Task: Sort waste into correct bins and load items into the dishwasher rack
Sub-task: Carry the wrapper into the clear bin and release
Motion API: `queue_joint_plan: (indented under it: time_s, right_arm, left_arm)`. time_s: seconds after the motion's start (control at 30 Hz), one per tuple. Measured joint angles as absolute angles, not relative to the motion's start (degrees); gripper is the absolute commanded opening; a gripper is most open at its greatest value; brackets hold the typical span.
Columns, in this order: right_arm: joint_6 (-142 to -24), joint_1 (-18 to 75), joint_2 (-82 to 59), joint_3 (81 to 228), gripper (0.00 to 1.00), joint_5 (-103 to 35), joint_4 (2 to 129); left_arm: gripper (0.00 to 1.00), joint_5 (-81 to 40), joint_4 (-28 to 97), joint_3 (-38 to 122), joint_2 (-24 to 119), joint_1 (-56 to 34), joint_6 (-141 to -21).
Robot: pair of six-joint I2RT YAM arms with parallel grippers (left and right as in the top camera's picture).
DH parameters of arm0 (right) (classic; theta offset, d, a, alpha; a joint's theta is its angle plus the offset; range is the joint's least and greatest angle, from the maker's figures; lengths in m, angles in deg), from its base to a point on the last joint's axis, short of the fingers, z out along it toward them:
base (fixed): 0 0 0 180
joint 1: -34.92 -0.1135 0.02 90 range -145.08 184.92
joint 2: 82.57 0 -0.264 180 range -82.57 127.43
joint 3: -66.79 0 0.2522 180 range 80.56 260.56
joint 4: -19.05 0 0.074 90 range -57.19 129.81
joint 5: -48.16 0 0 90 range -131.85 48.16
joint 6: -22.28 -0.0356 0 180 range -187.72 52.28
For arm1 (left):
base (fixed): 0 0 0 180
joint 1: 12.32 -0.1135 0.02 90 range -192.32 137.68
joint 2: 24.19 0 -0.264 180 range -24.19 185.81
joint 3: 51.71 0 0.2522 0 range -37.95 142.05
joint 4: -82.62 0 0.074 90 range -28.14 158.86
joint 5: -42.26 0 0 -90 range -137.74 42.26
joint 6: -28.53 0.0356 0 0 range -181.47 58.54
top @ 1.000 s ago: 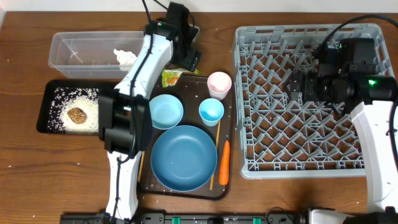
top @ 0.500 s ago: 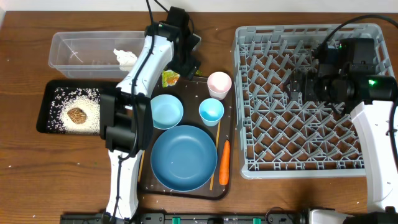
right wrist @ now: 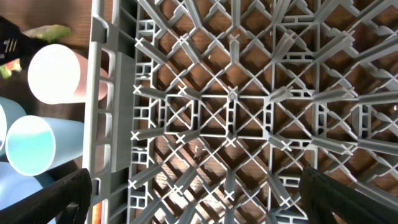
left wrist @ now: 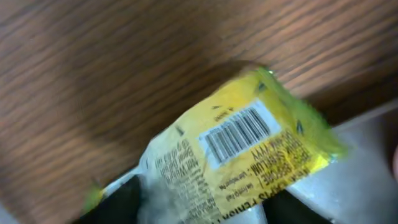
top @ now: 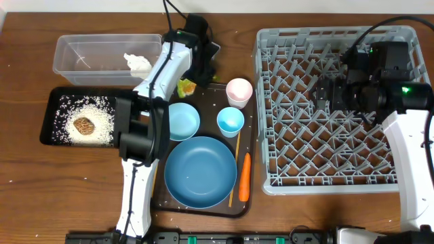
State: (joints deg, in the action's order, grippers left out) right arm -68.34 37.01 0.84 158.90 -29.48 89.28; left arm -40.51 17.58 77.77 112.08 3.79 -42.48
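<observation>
1. Since a second ago the left arm's wrist has moved slightly lower. Its left fingers (top: 199, 72) now sit right over the yellow-green wrapper (top: 185, 87), which has stayed at the far left corner of the dark-brown serving tray (top: 207, 102).
2. The right arm has not moved. It hangs over the grey dishwasher rack (top: 325, 187) with the right fingers (right wrist: 65, 193) spread wide and nothing between them.
3. Nothing else has changed. The tissue (top: 137, 62) lies in the clear tub (top: 74, 47), and the rice (top: 95, 112) and brown lump (top: 84, 125) lie in the black tray (top: 49, 102).
4. The blue plate (top: 201, 171), bowl (top: 181, 120), light-blue cup (top: 230, 121), pink cup (top: 239, 90), carrot (top: 245, 177) and a chopstick (top: 234, 169) remain on the serving tray.
5. Only the left wrist view shows the wrapper's barcode and print. There it fills the frame above the wooden tabletop (left wrist: 93, 74), but the left fingers, still closing, do not pinch it yet.
6. Only the right wrist view shows the rack's lattice up close, with both cups just outside its wall.
</observation>
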Motion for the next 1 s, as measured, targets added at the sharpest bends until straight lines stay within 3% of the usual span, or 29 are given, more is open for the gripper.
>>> queue_joint_plan:
  time_s: [0.13, 0.17, 0.6, 1.0]
  right_arm:
    - [-68.34, 37.01, 0.84, 158.90, 0.99, -29.48, 89.30]
    - [-68.34, 37.01, 0.84, 158.92, 0.99, -29.48, 89.30]
    - [-68.34, 37.01, 0.84, 158.90, 0.99, -29.88, 89.30]
    - [-68.34, 37.01, 0.84, 158.90, 0.98, -29.88, 89.35]
  left_arm:
    - [0.09, -40.67, 19.63, 77.75, 112.34, 3.79, -42.13]
    - [0.06, -40.65, 19.89, 77.75, 112.34, 3.79, -42.24]
    - [0.06, -40.67, 16.99, 77.86, 110.92, 3.79, -44.17]
    - [0.06, -48.73, 20.72, 80.79, 91.05, -1.06, -48.25]
